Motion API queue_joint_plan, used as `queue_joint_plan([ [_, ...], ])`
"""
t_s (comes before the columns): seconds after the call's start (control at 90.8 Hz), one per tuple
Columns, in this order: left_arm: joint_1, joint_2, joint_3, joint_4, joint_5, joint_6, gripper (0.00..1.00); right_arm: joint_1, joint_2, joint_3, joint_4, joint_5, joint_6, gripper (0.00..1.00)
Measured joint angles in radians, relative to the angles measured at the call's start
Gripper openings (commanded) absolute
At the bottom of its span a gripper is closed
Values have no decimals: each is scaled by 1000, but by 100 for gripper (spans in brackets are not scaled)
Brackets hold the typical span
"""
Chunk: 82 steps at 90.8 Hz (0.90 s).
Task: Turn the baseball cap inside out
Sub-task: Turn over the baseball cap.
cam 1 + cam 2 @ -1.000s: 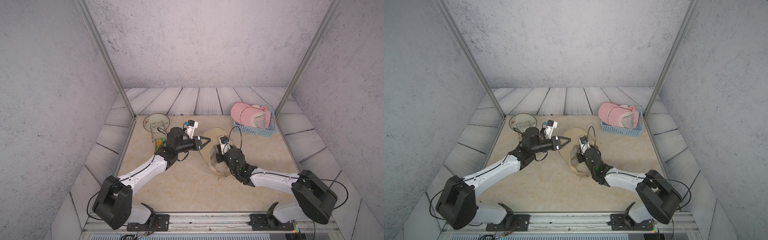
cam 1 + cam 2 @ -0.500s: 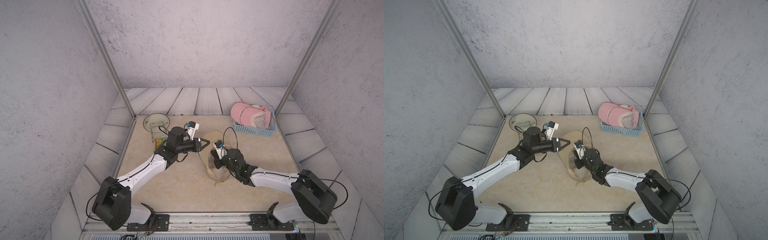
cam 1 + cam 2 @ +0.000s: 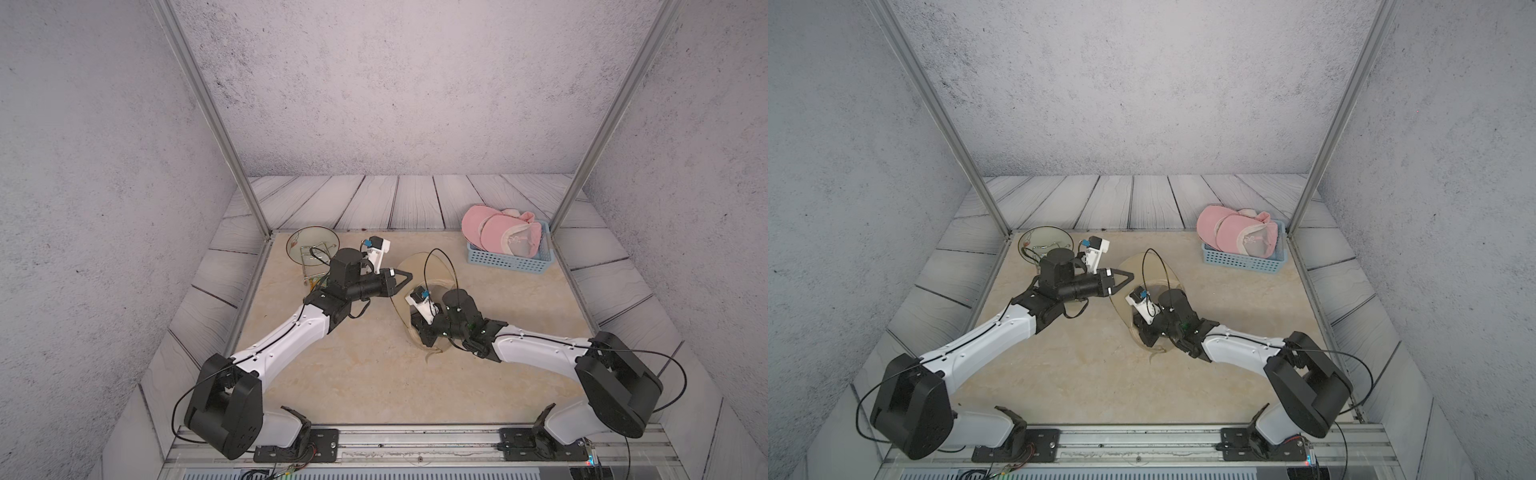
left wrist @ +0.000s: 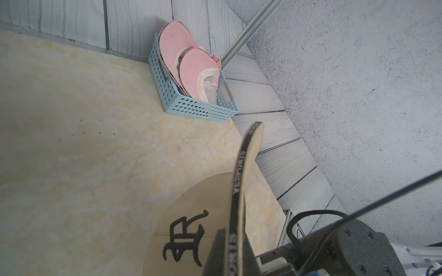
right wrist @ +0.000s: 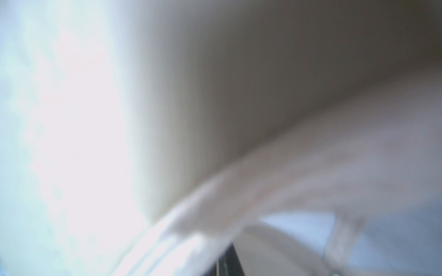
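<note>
The beige baseball cap [image 3: 440,270] [image 3: 1133,264] lies mid-table, its brim raised and its crown sagging toward the front. My left gripper [image 3: 409,275] [image 3: 1131,274] is shut on the brim's black lettered edge [image 4: 239,181]; the left wrist view shows that edge pinched between the jaws, beside the crown's black logo [image 4: 184,239]. My right gripper [image 3: 422,338] [image 3: 1144,338] is buried in the crown fabric at the cap's near side, shut on it. The right wrist view is a blur of pale fabric with one dark finger [image 5: 228,261] showing.
A blue basket [image 3: 509,259] [image 4: 191,107] at the back right holds two pink caps [image 3: 498,232]. A round glass dish on a wire stand [image 3: 311,245] sits at the back left, just behind my left arm. Metal posts stand at both back corners.
My right gripper has moved left and toward the front, dragging the cap's crown with it. The left gripper has kept its hold on the brim and shifted slightly left.
</note>
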Motion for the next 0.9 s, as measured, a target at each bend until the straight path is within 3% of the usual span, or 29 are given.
queue_joint_plan([
  [0.286,6,-29,8,-19,9,18,0,2,33,51,-232,413,63,11],
  [0.473,3,-37,14,-19,25,20,0,4,54,74,-296,554,96,11],
  [0.628,3,-43,14,-39,12,34,0,3,46,65,-276,548,89,15],
  [0.903,3,-29,14,-24,38,41,0,2,-120,-14,-154,302,64,23],
])
